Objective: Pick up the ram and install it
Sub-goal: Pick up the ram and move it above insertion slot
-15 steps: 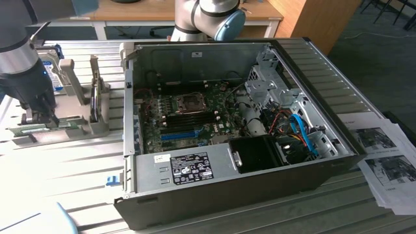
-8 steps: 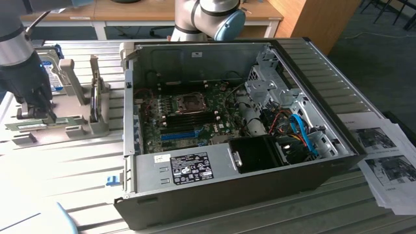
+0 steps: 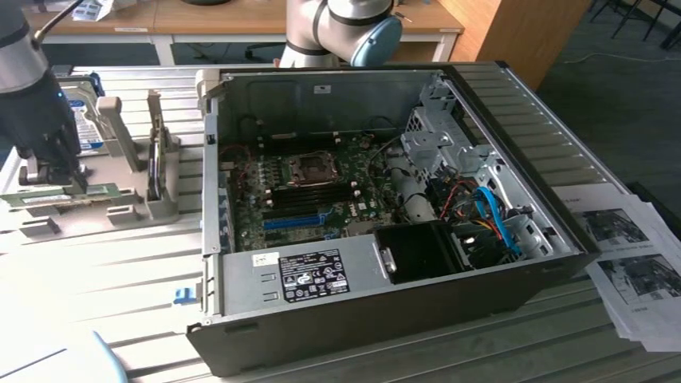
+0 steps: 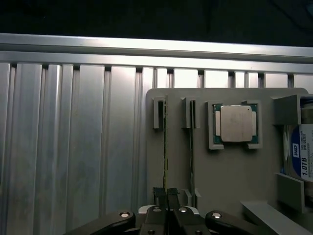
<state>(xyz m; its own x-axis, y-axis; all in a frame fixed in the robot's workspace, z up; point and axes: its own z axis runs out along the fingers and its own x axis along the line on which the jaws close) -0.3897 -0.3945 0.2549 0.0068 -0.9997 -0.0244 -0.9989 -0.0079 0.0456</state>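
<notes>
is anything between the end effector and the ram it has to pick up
Nothing visible does. The end effector grips the thin green ram stick near its middle, just above the flat grey holder, beside a second stick like it.

The hard drive (image 4: 299,157) carries a label reading "WD" and "1.0TB".

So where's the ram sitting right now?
The ram is in the gripper, just above the grey holder, at the exterior view's left beside the open computer case. A second stick is its neighbour, and the hand holds the ram near its middle.
</notes>
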